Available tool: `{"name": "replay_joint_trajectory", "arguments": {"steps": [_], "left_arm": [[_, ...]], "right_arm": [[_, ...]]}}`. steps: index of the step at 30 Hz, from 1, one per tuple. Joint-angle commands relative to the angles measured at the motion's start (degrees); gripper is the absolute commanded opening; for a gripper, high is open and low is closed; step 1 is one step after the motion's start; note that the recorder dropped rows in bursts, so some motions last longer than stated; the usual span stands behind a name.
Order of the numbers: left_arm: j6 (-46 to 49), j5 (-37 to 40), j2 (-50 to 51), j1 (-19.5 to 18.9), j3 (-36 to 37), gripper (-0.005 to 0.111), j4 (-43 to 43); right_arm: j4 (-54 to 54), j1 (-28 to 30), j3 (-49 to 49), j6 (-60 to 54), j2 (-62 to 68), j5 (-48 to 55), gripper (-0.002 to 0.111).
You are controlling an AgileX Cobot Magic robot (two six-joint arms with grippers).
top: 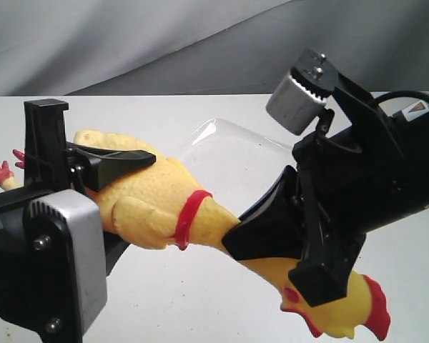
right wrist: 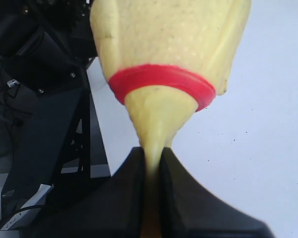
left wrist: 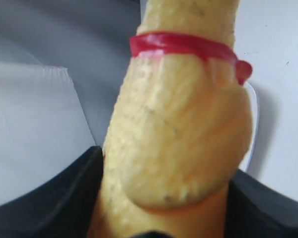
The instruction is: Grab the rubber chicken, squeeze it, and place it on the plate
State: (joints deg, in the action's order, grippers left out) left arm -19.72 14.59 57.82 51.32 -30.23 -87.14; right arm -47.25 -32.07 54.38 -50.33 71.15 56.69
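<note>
The yellow rubber chicken (top: 164,200) hangs above the table, held between both arms, head with red comb at the lower right and red feet at the far left. My left gripper (top: 125,175) is shut on its fat body (left wrist: 179,144), black fingers (left wrist: 44,198) pressing either side. My right gripper (top: 261,229) is shut on the neck (right wrist: 151,163) just past the red band (right wrist: 161,79), and the neck is squeezed thin between the fingers (right wrist: 114,198). The clear plate (top: 232,153) lies behind the chicken, partly covered by it.
The white table (top: 200,300) spreads under the chicken. A grey backdrop (top: 129,43) rises behind the table. The left arm's black frame (right wrist: 35,74) shows in the right wrist view.
</note>
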Motion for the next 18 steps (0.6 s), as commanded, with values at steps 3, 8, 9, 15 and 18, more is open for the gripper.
{"name": "replay_joint_trajectory", "arguments": {"steps": [3,8,9,15,18], "left_arm": [[-1.39,0.42,0.09,0.23,-0.4,0.085,0.24],[-1.92,1.98,0.09,0.23,-0.4,0.084,2.98],[-1.92,1.68,0.09,0.23,-0.4,0.082,3.23],[-1.92,5.22,0.09,4.96,-0.4,0.06,3.66],[-1.92,7.01,0.09,7.66,-0.4,0.026,7.22]], "right_arm": [[-0.66,0.01,0.06,-0.14,-0.29,-2.17,0.0],[-1.05,0.01,0.06,-0.14,-0.29,-2.03,0.0],[-1.05,0.01,0.06,-0.14,-0.29,-2.03,0.0],[1.74,0.11,0.06,3.61,-0.29,-4.17,0.0],[2.02,0.11,0.06,3.92,-0.29,-4.44,0.0]]}}
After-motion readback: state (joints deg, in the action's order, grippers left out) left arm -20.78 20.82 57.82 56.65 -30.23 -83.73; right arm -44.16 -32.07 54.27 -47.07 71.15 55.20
